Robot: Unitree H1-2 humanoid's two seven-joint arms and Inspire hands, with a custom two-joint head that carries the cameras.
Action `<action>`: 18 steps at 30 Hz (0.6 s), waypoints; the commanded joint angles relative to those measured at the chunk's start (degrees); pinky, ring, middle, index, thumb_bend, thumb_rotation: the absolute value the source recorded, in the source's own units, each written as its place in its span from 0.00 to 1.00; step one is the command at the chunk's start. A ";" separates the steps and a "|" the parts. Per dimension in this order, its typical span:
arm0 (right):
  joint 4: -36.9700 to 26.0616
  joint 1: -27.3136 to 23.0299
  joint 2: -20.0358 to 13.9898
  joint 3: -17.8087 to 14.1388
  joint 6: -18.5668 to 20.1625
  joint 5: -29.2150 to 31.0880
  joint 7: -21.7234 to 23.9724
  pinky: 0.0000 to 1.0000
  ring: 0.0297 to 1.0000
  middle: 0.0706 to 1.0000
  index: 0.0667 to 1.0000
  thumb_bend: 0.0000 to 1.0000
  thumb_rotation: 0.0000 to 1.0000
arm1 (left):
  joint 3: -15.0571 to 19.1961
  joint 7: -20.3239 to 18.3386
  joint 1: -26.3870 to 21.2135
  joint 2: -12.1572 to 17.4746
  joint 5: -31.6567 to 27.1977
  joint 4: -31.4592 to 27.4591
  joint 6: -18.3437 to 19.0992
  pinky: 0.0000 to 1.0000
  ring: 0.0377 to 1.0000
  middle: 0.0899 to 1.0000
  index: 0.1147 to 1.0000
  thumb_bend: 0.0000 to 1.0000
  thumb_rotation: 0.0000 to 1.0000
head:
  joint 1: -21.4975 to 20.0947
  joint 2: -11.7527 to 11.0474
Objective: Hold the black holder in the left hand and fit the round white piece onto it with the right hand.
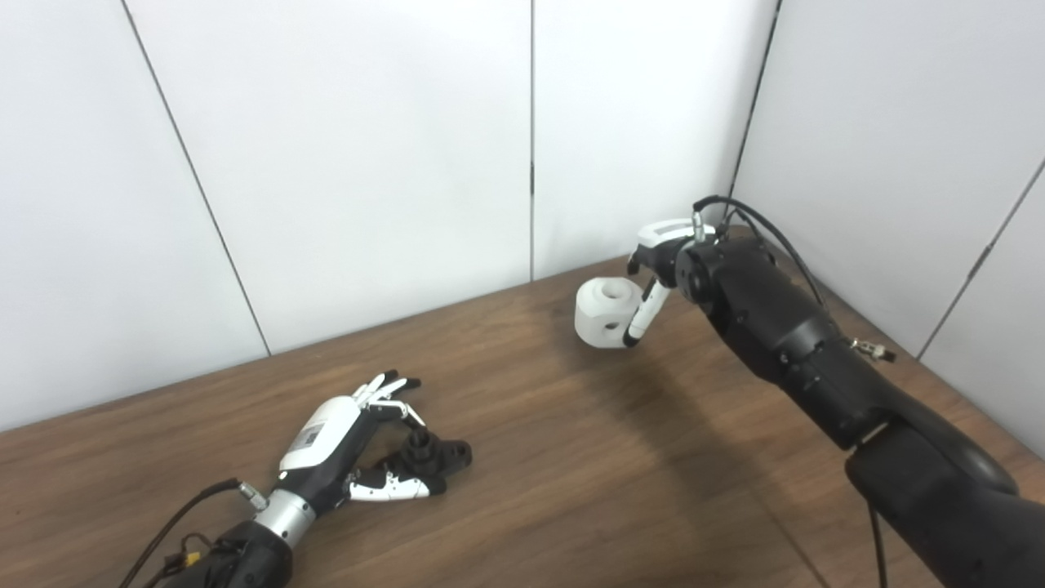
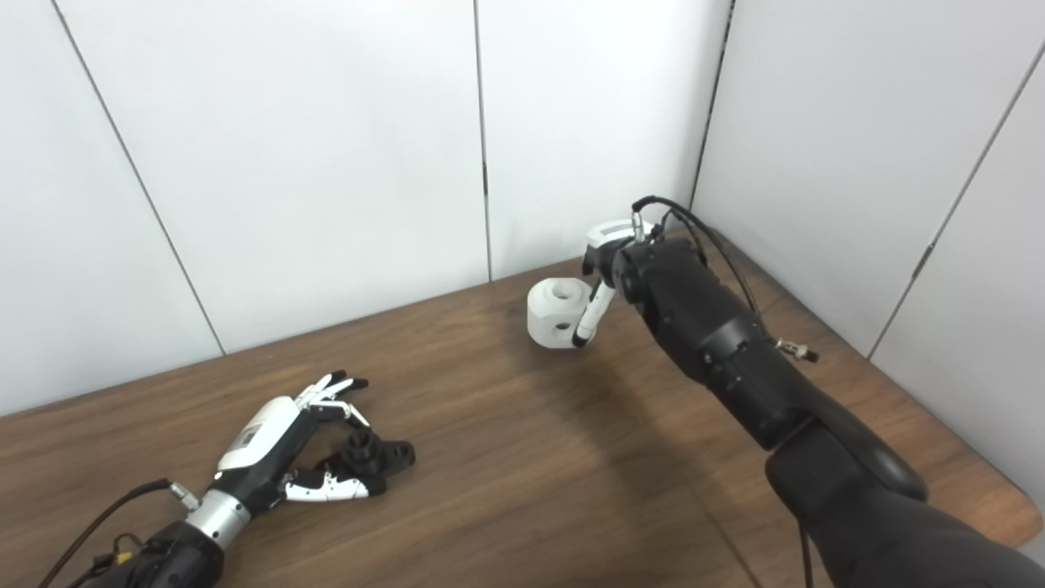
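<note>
white plastic, matte, hard-looking: round white piece (image 1: 608,313), a stubby drum with a round bore in its top face and a smaller hole in its side wall. it is seen far back on the wooden table (image 1: 571,490), near the corner of the white wall panels (image 1: 367,163). whether it rests on the wood or is lifted just clear cannot be told. it is judged stiff, light for its bulk and somewhat slick; hold is best taken across the curved wall, so that the top bore is kept free for fitting.

right hand (image 1: 657,273): curled against the right side of the piece, one white finger laid down its wall. the far fingers are hidden, so a closed grip is only likely, not confirmed.

black holder (image 1: 433,454): small dark part with an upright round stub and a flat lug with a hole, lying on the table at front left, well apart from the white piece. it is judged rigid and light, best taken by the base so the stub stays exposed.

left hand (image 1: 347,445): laid low over the holder, fingers (image 1: 388,388) spread above it and thumb stretched along its near side; the holder is bracketed, not yet visibly pinched or lifted.
</note>
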 commanded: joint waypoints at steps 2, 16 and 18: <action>-0.49 -3.72 -1.13 -0.40 1.66 0.42 -1.90 1.00 1.00 1.00 0.84 1.00 0.48 | -4.10 -8.11 9.07 1.04 5.33 2.82 0.73 1.00 1.00 0.91 0.41 0.52 0.06 | 0.15 0.11; 0.07 -3.63 -0.41 0.89 2.14 0.73 -2.46 1.00 1.00 1.00 0.85 1.00 0.48 | -3.83 -8.49 9.17 0.94 5.39 3.08 0.73 1.00 1.00 0.91 0.41 0.52 0.06 | 0.22 0.30; 0.21 -3.62 -0.36 1.05 1.93 0.80 -3.06 1.00 1.00 1.00 0.84 1.00 0.49 | -3.75 -8.51 9.29 0.96 5.37 2.94 0.74 1.00 1.00 0.91 0.41 0.52 0.06 | 0.32 0.38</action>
